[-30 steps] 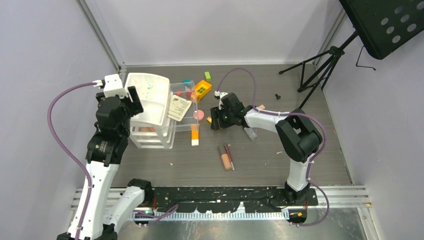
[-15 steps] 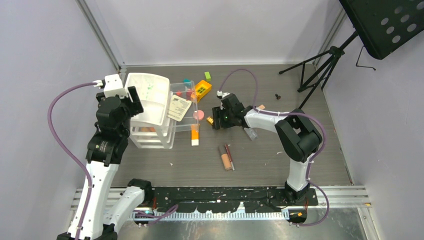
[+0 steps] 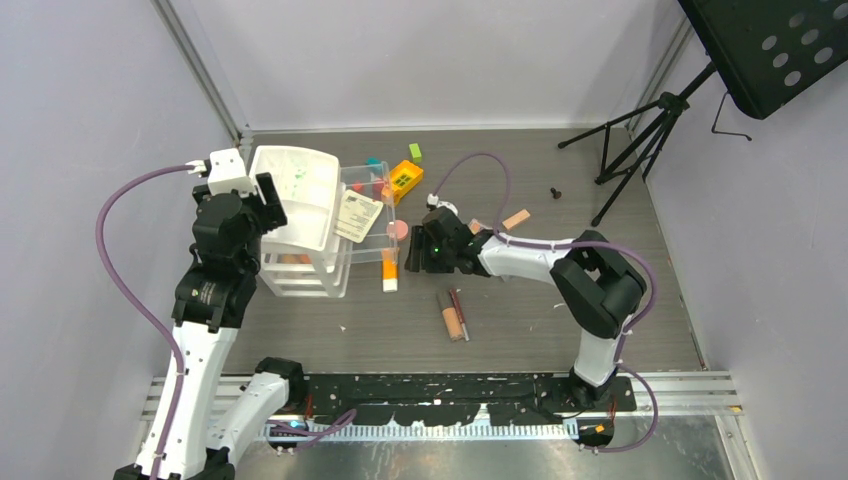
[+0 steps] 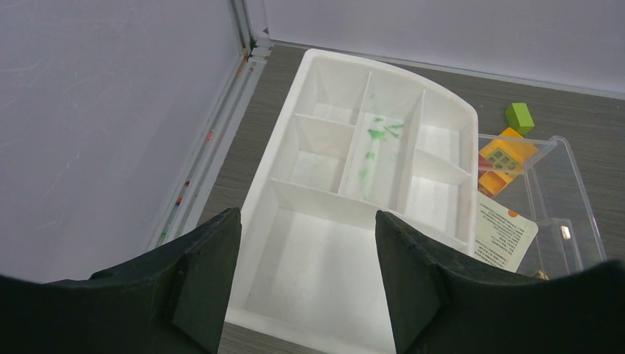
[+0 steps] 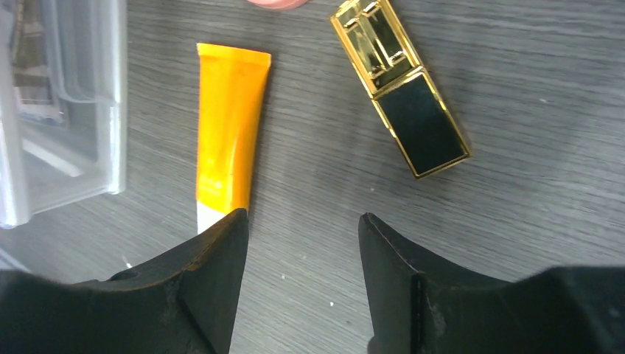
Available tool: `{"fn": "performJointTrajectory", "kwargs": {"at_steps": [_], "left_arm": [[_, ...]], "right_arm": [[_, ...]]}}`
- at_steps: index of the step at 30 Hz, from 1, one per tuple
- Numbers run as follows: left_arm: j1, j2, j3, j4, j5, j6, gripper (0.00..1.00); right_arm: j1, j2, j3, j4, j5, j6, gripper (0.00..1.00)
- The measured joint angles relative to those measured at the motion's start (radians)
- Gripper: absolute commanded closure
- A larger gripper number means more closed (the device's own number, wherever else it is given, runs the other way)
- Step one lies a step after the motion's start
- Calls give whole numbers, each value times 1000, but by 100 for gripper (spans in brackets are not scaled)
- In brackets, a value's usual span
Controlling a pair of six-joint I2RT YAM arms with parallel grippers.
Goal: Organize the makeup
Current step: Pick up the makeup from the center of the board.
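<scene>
The orange tube with a white cap [image 5: 225,140] lies flat on the table beside a gold-black lipstick [image 5: 402,88]. My right gripper [image 5: 302,217] hovers open just above the bare table between them, holding nothing, its left finger over the tube's cap. From above, the orange tube [image 3: 389,268] sits by the clear drawers, the right gripper [image 3: 412,258] just right of it, and a pink compact [image 3: 397,229] behind. A beige tube [image 3: 452,315] and red pencil [image 3: 461,312] lie nearer. My left gripper [image 4: 307,214] stands open above the white divided tray [image 4: 472,169].
The white tray [image 3: 300,165] rests on clear stacked drawers [image 3: 365,250] with a paper card [image 3: 356,214] on top. A yellow brick [image 3: 404,180], a green block [image 3: 415,152] and a teal block [image 3: 373,162] lie behind. Another beige tube [image 3: 516,219] and a tripod [image 3: 640,140] are at the right.
My right gripper has moved left and nearer, from beside the lipstick toward the orange tube, uncovering the beige tube behind it. The left arm has not moved.
</scene>
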Motion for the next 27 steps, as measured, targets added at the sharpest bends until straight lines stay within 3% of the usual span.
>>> {"fn": "performJointTrajectory", "kwargs": {"at_steps": [24, 27], "left_arm": [[0, 0, -2, 0, 0, -1, 32], [0, 0, -2, 0, 0, -1, 32]], "right_arm": [[-8, 202, 175, 89, -143, 114, 38], [-7, 209, 192, 68, -141, 112, 41]]}}
